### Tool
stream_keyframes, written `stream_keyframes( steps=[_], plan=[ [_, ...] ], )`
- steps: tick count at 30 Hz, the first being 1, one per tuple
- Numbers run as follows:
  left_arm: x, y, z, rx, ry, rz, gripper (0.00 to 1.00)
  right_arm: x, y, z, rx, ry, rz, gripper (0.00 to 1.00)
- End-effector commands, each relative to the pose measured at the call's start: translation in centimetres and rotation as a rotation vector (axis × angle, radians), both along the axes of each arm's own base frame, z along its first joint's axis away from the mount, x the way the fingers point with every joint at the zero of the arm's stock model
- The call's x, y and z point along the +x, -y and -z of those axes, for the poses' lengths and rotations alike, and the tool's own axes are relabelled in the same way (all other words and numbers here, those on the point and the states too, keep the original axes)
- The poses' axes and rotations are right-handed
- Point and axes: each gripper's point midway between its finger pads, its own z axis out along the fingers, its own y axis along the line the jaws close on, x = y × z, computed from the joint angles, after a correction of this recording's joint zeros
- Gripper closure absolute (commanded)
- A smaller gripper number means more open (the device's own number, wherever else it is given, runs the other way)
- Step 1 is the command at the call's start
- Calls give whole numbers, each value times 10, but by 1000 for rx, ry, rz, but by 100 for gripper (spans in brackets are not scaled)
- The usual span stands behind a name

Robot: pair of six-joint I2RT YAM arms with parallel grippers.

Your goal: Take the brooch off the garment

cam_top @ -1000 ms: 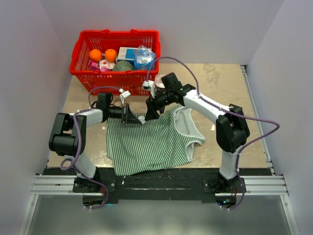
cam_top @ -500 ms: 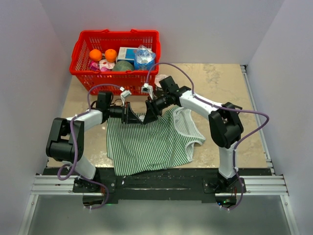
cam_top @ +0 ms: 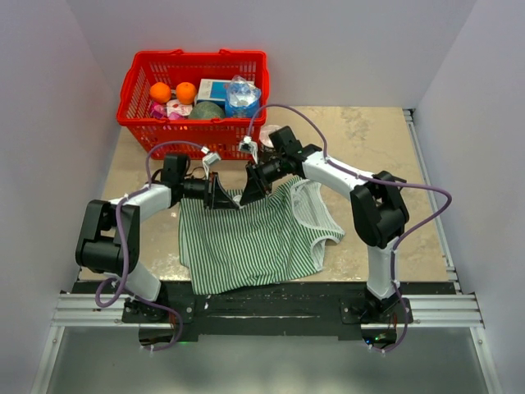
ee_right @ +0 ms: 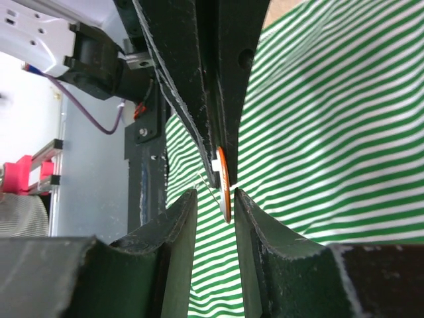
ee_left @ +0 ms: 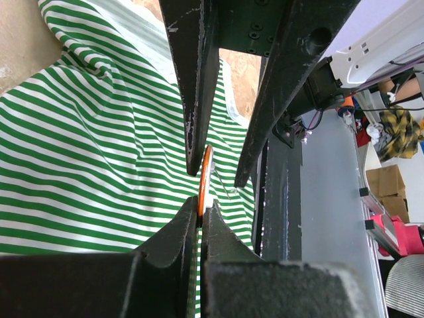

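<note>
Brooch (ee_left: 206,177) stands edge-on, clamped between the closed tips of the left pincer (ee_left: 200,218). Right pincer (ee_right: 216,199), narrowly parted, straddles its opposite edge, one finger touching. Garment (ee_left: 79,152) lies just beneath both. Versus half a second ago, positions are almost unchanged.

two pincers (ee_left: 200,213) (ee_right: 216,193), one brooch (ee_left: 206,173), one garment (cam_top: 246,242), one basket (cam_top: 194,55), two oranges (cam_top: 160,92) (cam_top: 186,91).

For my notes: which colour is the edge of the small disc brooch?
Orange on the small disc brooch; best in right wrist view.
</note>
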Motion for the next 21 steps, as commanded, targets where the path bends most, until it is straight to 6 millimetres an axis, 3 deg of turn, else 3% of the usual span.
stream_keyframes(
  steps=[1,14,21],
  plan=[
    [-3,4,-13,-6,70,24,100,-1,-2,-20,71,15,-22,67],
    [-2,8,-18,-7,76,32,100,0,-1,-18,60,-12,-9,73],
    [-1,9,-18,-16,62,37,100,-2,2,-19,79,-39,-32,68]
  ],
)
